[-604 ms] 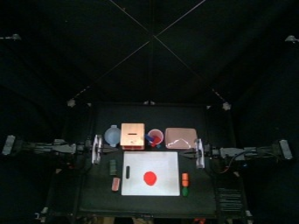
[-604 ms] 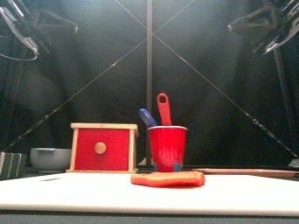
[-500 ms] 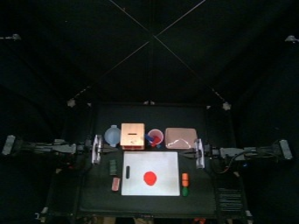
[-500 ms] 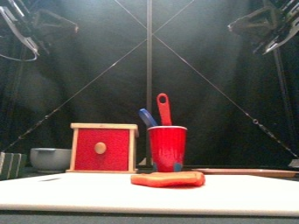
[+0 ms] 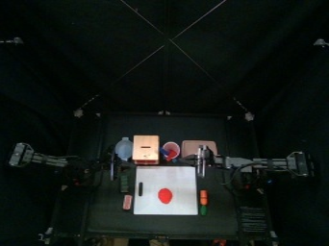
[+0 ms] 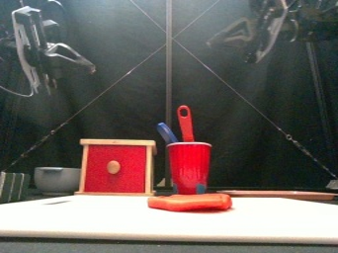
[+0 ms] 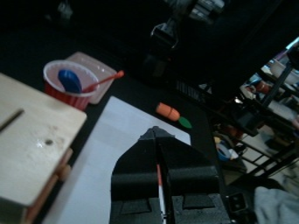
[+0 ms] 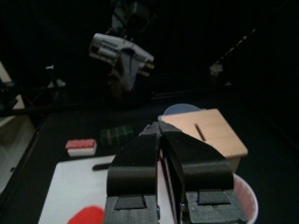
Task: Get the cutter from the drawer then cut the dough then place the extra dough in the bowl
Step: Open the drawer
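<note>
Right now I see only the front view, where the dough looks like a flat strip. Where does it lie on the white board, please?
Observer: In the top view, the dough is a round disc about in the middle of the white board, slightly toward the front edge.
Operator: Is there something beside the board which I cannot see?
Observer: Yes, an orange and green toy lies on the table just right of the board.
Operator: And are the jaws open?
Observer: No. The wrist views show the left gripper and the right gripper both shut and holding nothing.
</note>
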Available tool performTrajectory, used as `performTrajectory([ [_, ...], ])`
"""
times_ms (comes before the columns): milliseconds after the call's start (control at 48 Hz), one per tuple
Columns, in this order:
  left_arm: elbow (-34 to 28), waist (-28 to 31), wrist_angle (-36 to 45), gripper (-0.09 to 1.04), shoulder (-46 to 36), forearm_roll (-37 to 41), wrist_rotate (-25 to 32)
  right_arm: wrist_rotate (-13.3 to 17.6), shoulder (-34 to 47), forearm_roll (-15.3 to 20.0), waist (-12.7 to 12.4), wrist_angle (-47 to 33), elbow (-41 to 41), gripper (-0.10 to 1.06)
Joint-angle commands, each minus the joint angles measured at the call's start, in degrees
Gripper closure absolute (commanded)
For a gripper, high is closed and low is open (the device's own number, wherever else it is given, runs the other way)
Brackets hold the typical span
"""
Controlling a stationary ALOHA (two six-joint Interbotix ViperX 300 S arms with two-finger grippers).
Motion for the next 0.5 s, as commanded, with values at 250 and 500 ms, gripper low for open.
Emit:
performTrajectory([
  [250, -1.67, -1.76, -0.53, 0.29, 5.45, -16.7, -3.34, -0.09, 16.0, 1.41, -2.99, 4.57, -18.02, 0.94],
  [500, -2.2, -1.76, -0.53, 0.17, 9.05, -27.07, -3.6, -0.18, 26.54, 1.05, -4.31, 17.14, -29.36, 0.94],
])
